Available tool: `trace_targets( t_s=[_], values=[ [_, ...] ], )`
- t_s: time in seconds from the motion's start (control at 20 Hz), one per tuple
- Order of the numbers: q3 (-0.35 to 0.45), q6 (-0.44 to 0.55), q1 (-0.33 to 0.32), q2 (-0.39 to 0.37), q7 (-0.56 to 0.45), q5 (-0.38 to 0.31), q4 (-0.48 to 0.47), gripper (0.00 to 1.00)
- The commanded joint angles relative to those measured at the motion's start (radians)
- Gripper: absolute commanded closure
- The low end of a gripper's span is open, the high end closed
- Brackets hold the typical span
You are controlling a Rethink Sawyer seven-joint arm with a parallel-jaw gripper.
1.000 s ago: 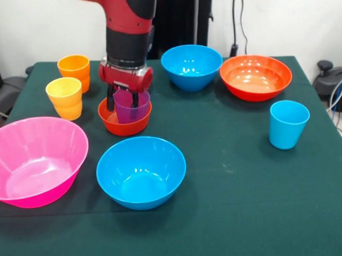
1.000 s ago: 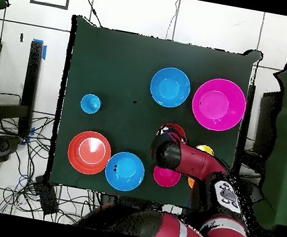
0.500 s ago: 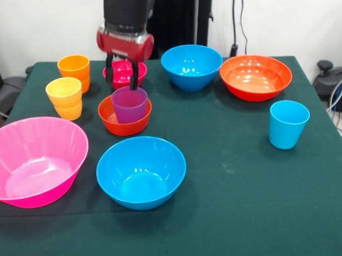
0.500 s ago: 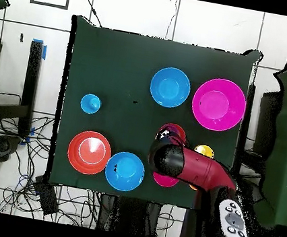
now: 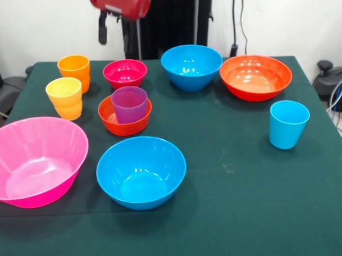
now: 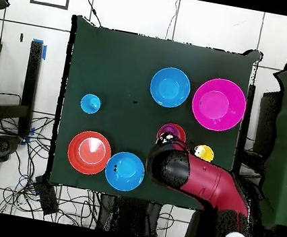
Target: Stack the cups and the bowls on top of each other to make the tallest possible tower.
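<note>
Now the open gripper [image 5: 112, 30] hangs empty, well above the purple cup [image 5: 129, 104]

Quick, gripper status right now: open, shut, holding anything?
Gripper: open and empty, raised above the small magenta bowl; the purple cup stands free in the small orange-red bowl.

Left of frame centre, a cup [image 5: 129, 104] stands inside a bowl [image 5: 112, 125]; a second bowl [image 5: 124, 73] sits just behind. Further left stand another cup [image 5: 64, 97] and, behind it, a rear cup [image 5: 74, 67]; the largest bowl [image 5: 34, 161] lies lower left.
</note>
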Motion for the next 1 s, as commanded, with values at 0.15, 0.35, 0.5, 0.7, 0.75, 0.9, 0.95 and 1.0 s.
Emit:
trace_targets(
  t_s=[0.15, 0.35, 0.5, 0.7, 0.75, 0.9, 0.95, 1.0],
  values=[
    [0.112, 0.103, -0.005, -0.062, 0.000, 0.043, 0.094, 0.00],
    [0.117, 0.033, -0.007, -0.021, 0.028, 0.042, 0.107, 0.00],
    [0.114, -0.010, -0.005, 0.008, 0.046, 0.031, 0.106, 0.00],
    [0.117, -0.052, -0.007, 0.040, 0.059, 0.021, 0.106, 0.00],
    [0.116, -0.054, -0.007, 0.040, 0.061, 0.021, 0.108, 0.00],
    [0.111, -0.052, -0.004, 0.036, 0.063, 0.020, 0.112, 0.00],
    [0.111, -0.054, -0.002, 0.037, 0.064, 0.020, 0.113, 0.00],
    [0.111, -0.053, -0.003, 0.039, 0.063, 0.020, 0.114, 0.00]
  ],
)
